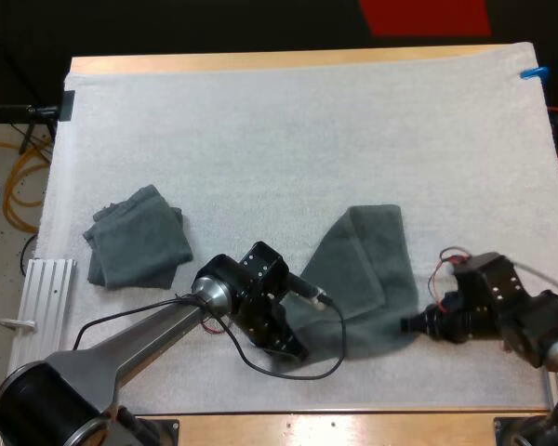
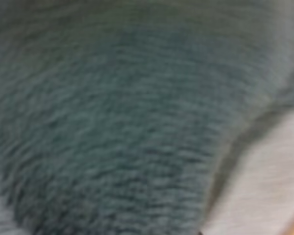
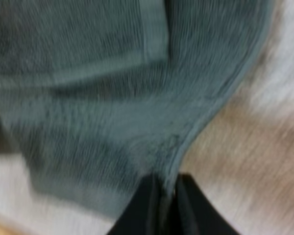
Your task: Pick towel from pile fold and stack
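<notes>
Towel in work: a dark grey-green towel (image 1: 367, 269) lies on the near middle of the white mat (image 1: 260, 139), with one layer lapped over another and its near edge stretching between the two grippers.
Right gripper: the right gripper (image 1: 409, 324) sits at the towel's near right corner. In the right wrist view its black fingers (image 3: 147, 205) are pinched on the hemmed edge of the towel (image 3: 98, 98), cloth pressed between them, with the mat (image 3: 284, 73) just beside.
Left gripper: the left gripper (image 1: 288, 342) is at the towel's near left corner, low over the cloth. Whether it grips the cloth cannot be told, as the wrist covers it from above.
Left wrist view: the towel's weave (image 2: 117, 122) is very close, with a strip of mat (image 2: 274, 186) beside its curved edge.
Second towel: a folded towel (image 1: 138, 239) of the same colour rests on the mat's left part, well apart from the towel in work and from both grippers.
Other things: a ribbed metal bar (image 1: 48, 283) lies at the table's left edge, just beside the mat and near the folded towel.
In the way: the left arm crosses the mat's near left part, between the folded towel and the near edge of the table (image 1: 260, 61).
</notes>
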{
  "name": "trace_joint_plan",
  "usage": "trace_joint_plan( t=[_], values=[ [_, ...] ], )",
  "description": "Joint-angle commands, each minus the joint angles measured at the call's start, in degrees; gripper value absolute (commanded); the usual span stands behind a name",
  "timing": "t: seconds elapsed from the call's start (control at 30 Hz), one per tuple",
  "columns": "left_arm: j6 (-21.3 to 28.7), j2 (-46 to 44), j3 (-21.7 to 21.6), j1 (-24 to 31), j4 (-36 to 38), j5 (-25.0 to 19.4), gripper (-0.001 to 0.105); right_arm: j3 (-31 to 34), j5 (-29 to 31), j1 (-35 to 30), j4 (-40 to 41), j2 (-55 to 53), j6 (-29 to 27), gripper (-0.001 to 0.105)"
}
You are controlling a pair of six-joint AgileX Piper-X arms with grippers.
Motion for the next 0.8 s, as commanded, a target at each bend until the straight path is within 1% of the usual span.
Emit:
trace_joint_plan(
  t=[0.0, 0.03, 0.1, 0.13, 0.17, 0.2, 0.27, 0.3, 0.33, 0.4, 0.43, 0.5, 0.6, 0.63, 0.7, 0.77],
  values=[
    [-1.98, -1.54, 0.07, 0.68, -1.97, 10.75, 0.000, -2.42, 4.43, 0.09, -0.23, -1.95, -0.24, 0.000],
    [-2.74, -2.28, 0.07, 1.15, -2.88, 14.35, 0.000, -3.72, 6.32, 0.09, -0.04, -2.61, -0.63, 0.000],
    [-6.37, -5.00, 0.07, 3.62, -7.40, 26.64, 0.000, -8.22, 14.05, 0.09, 0.58, -5.10, -2.99, 0.000],
    [-7.88, -5.80, 0.07, 4.59, -9.15, 30.42, 0.000, -9.47, 16.19, 0.09, 0.71, -5.80, -3.99, 0.000],
    [-10.35, -7.52, 0.07, 6.19, -11.89, 35.40, 0.000, -12.09, 19.28, 0.09, 0.93, -6.77, -5.67, 0.000],
    [-12.55, -9.15, 0.07, 7.47, -14.05, 37.84, 0.000, -14.37, 21.84, 0.09, 1.01, -7.41, -7.48, 0.000],
    [-16.72, -11.88, 0.07, 10.17, -17.24, 39.06, 0.000, -17.77, 23.78, 0.09, 1.07, -8.09, -10.05, 0.000],
    [-18.68, -13.54, 0.07, 11.85, -18.63, 39.67, 0.000, -19.69, 23.89, 0.09, 1.36, -8.22, -10.76, 0.000],
    [-19.60, -14.63, 0.07, 12.99, -19.27, 40.46, 0.000, -20.81, 23.89, 0.09, 1.74, -8.21, -10.91, 0.000],
    [-23.02, -17.78, 0.07, 16.25, -21.84, 43.43, 0.000, -22.80, 22.64, 0.09, 3.09, -8.21, -10.97, 0.000],
    [-24.24, -18.60, 0.07, 17.12, -22.89, 44.00, 0.000, -22.87, 20.94, 0.09, 3.66, -8.21, -10.97, 0.000],
    [-28.47, -21.40, 0.07, 19.21, -26.09, 45.01, 0.000, -22.72, 14.47, 0.09, 6.14, -7.76, -10.97, 0.000],
    [-34.31, -24.20, 0.07, 20.08, -31.05, 45.98, 0.000, -22.73, 6.23, 0.09, 10.12, -6.49, -10.97, 0.000],
    [-35.32, -24.65, 0.07, 20.03, -31.90, 46.04, 0.000, -22.79, 4.39, 0.09, 10.78, -6.36, -10.97, 0.000],
    [-38.12, -25.74, 0.07, 19.49, -33.26, 45.26, 0.000, -23.37, -1.41, 0.09, 11.61, -6.30, -10.70, 0.000],
    [-39.56, -26.48, 0.07, 19.48, -33.14, 43.74, 0.000, -24.33, -6.36, 0.09, 11.64, -6.50, -10.31, 0.000]
  ],
)
